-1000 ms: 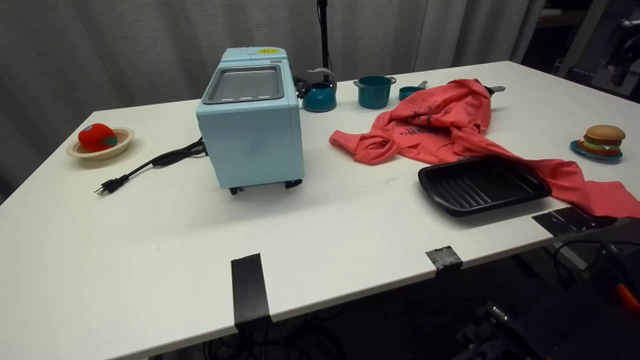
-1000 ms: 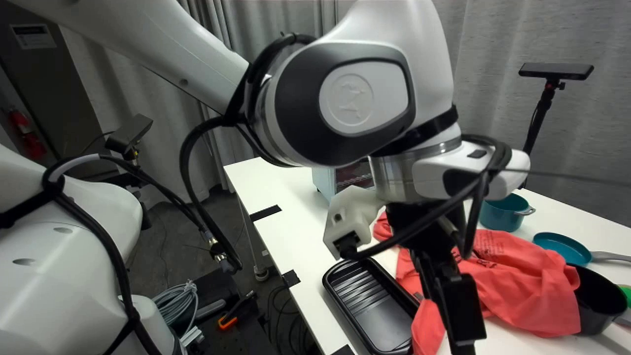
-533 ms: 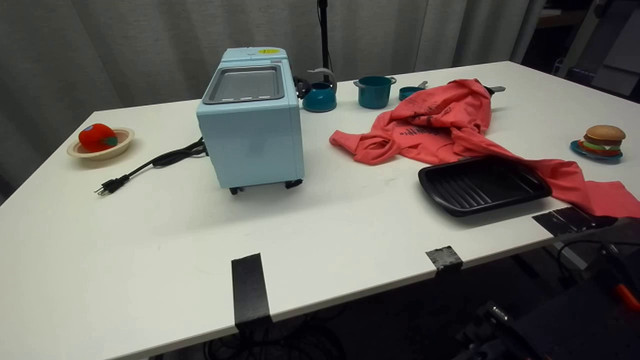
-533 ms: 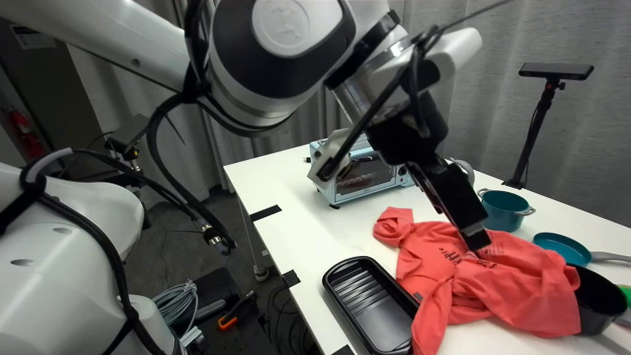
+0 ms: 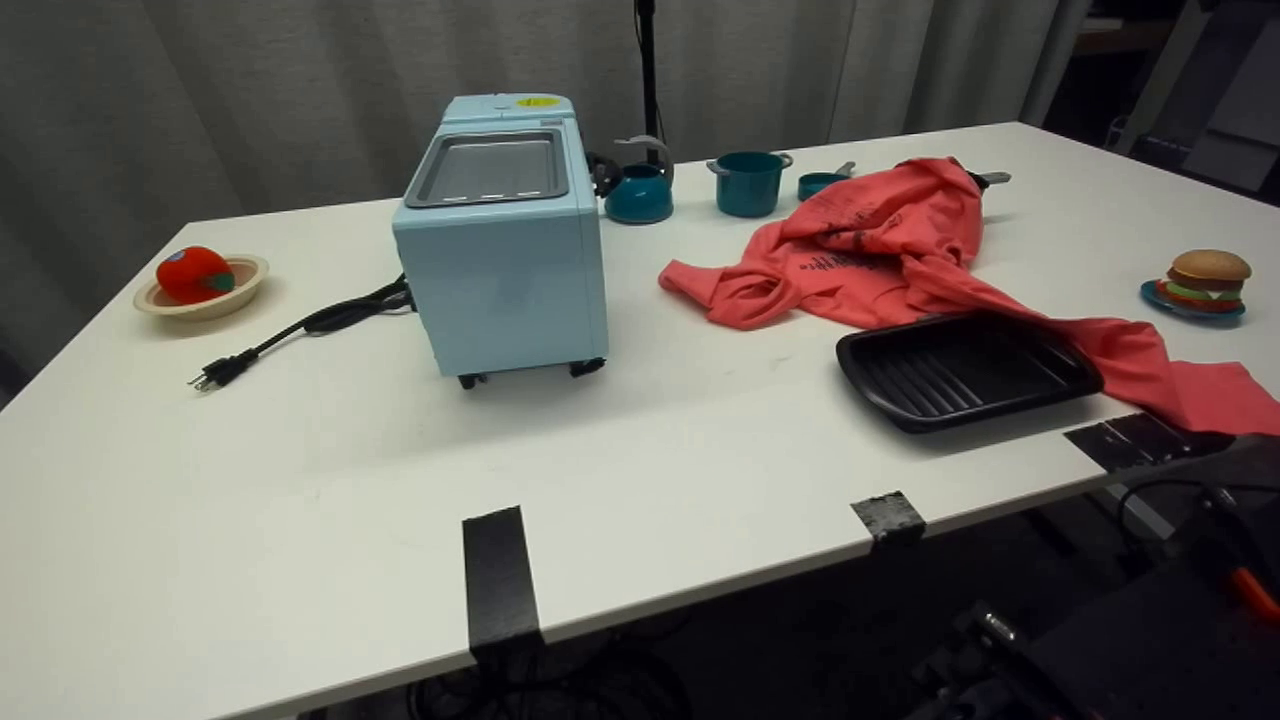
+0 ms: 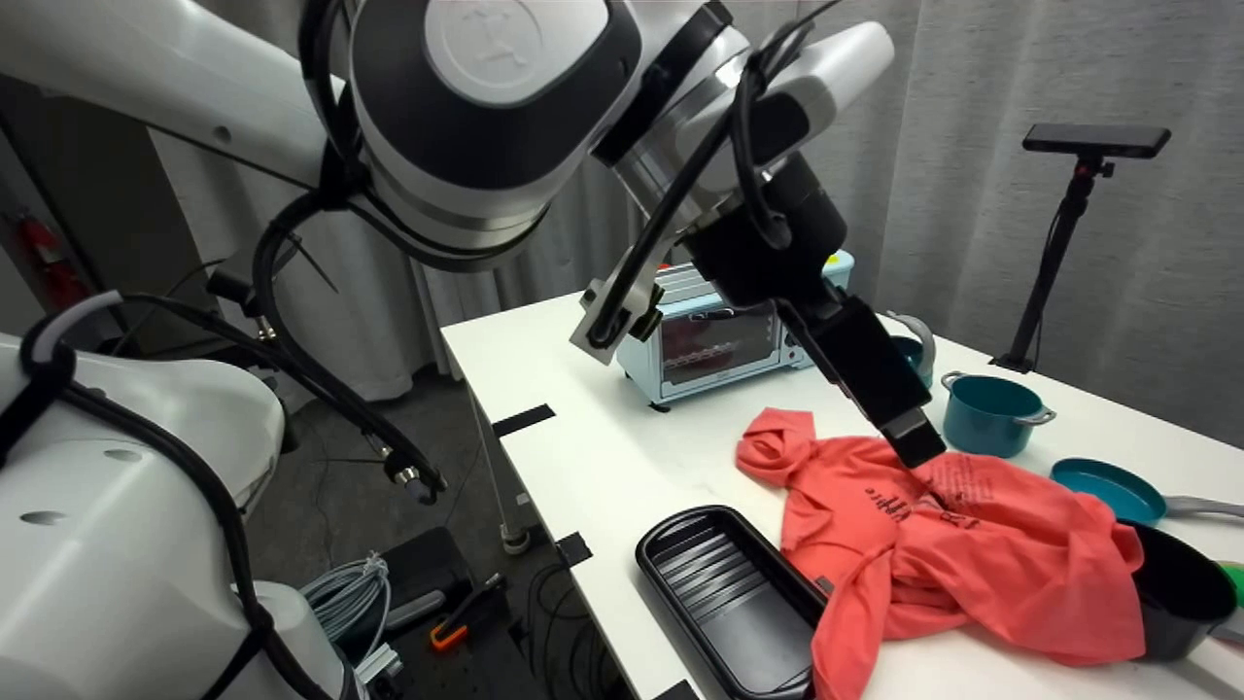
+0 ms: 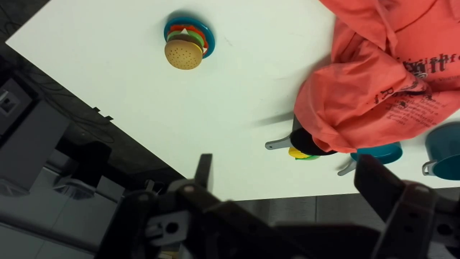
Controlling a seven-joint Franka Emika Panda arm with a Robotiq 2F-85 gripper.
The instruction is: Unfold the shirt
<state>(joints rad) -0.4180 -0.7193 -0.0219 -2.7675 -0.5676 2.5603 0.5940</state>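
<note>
Letters (image 7: 427, 65) in dark print run over the red shirt (image 6: 962, 564). In the wrist view one is a big R, and one row has a bit that looks like "ishf". Near them are rows of tiny words, too small to read.

The shirt lies bunched up on the white table (image 5: 700, 450). In an exterior view it is to the right of the pale blue oven (image 5: 505, 280), and one sleeve goes by the black tray (image 5: 940, 383) to the near right edge of the table. In an exterior view it also lies over part of a black pot (image 6: 1181, 586).

The gripper (image 7: 284, 162) is released: its two fingers (image 7: 204, 172) stand wide apart in the air. It is on the white arm (image 6: 165, 97), which has a round badge (image 6: 494, 47) with a raised mark.

The oven has a yellow sticker (image 5: 537, 102) on its top, at the far end, too small to read. At the left a red thing (image 5: 193, 278) with a blue sticker (image 5: 179, 257) sits in a pale bowl (image 5: 200, 309). A black cord (image 5: 340, 316) lies just left of the oven. Far off, right of the oven, stand a blue kettle (image 5: 640, 196), a blue pot (image 5: 750, 187) and a small pan (image 5: 816, 185). A burger (image 5: 1210, 268) sits on a blue plate (image 5: 1188, 310) at the right.
</note>
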